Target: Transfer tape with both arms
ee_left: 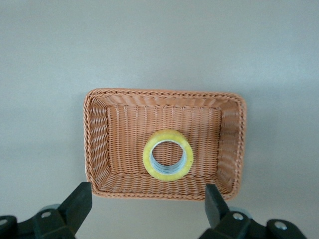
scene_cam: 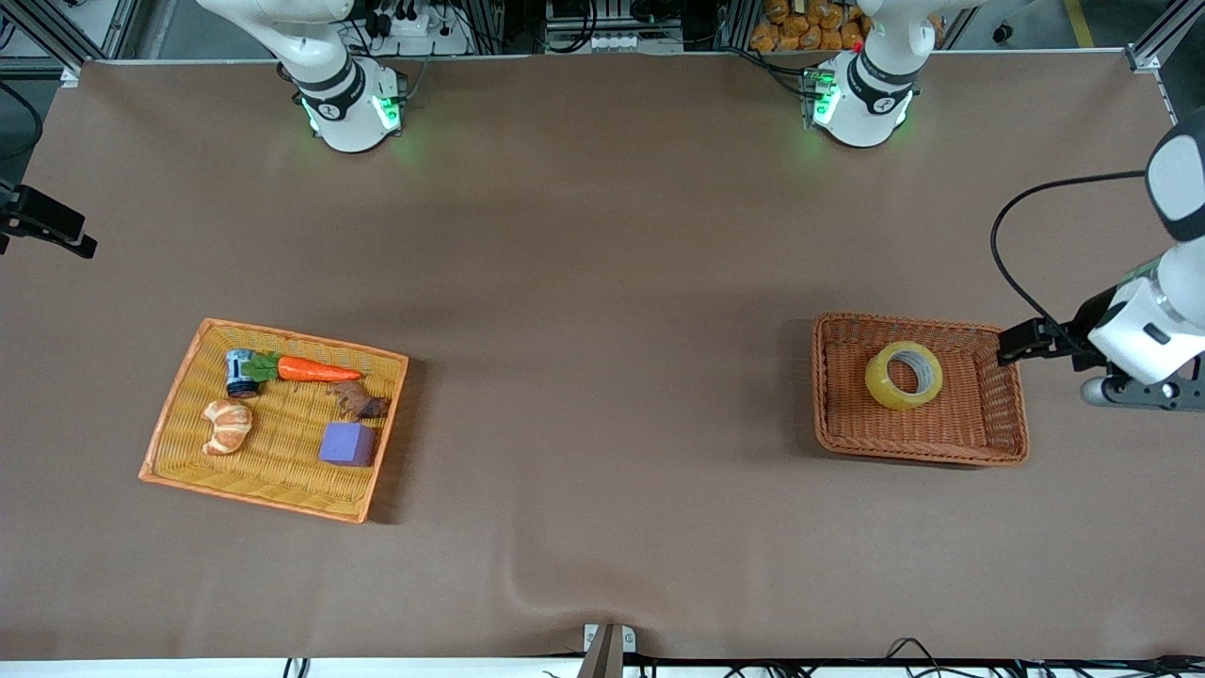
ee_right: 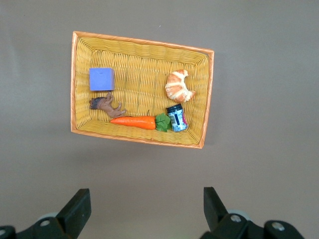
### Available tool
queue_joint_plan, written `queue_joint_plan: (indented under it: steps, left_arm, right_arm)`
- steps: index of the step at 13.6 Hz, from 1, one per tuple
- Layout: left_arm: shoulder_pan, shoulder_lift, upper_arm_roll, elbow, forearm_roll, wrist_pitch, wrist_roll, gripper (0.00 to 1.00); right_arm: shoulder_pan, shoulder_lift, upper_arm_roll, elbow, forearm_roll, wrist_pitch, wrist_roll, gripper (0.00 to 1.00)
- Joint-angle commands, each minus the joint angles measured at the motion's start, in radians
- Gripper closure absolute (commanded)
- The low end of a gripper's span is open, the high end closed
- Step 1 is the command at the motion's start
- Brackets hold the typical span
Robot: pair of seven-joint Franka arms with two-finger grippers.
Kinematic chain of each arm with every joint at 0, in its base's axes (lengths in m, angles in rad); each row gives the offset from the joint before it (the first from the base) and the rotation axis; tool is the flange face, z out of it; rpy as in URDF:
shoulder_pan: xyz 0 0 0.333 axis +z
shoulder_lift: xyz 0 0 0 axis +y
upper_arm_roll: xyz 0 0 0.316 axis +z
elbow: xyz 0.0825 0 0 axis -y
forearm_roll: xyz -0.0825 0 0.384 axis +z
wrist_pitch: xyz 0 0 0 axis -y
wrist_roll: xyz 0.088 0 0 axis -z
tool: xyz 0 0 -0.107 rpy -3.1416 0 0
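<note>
Yellow tape roll (scene_cam: 904, 375) lies flat in the brown wicker basket (scene_cam: 1007, 414) toward the left arm's end. Both grippers, left (ee_left: 148, 205) and right (ee_right: 147, 206), hover spread apart, grasping nothing. This fits either stage: tape awaiting pickup or already delivered.

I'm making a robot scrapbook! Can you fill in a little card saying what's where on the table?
tape: yellow tape roll lying flat in the brown wicker basket, toward the left arm's end
other basket: orange-rimmed yellow basket holding carrot, croissant, purple block, small jar
left gripper: fingers open, above the tape basket
right gripper: fingers open, above the table beside the yellow basket
</note>
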Motion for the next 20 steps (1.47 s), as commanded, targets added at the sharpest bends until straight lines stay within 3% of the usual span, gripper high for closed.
queue_joint_plan:
  steps: [1, 4, 9, 12, 20]
  left_arm:
    - [-0.061, -0.062, 0.008, -0.017, 0.028, -0.059, -0.092, 0.0]
    - [-0.153, -0.13, 0.077, -0.04, 0.026, -0.084, -0.108, 0.0]
    - [-0.152, -0.219, 0.082, 0.0, -0.017, -0.224, -0.098, 0.0]
    - [-0.161, -0.232, 0.116, 0.003, -0.035, -0.265, -0.097, 0.0]
    - [-0.181, -0.224, 0.117, 0.029, -0.032, -0.317, -0.102, 0.0]
  right_arm:
    - [-0.002, -0.003, 0.001, -0.003, 0.012, 0.013, -0.012, 0.0]
    - [0.0, -0.003, 0.001, -0.004, 0.012, 0.016, -0.012, 0.0]
    - [-0.002, -0.003, 0.001, -0.004, 0.012, 0.015, -0.012, 0.0]
    - [0.0, -0.003, 0.001, -0.004, 0.012, 0.013, -0.012, 0.0]
    - [0.001, 0.0, 0.001, -0.004, 0.012, 0.023, -0.012, 0.0]
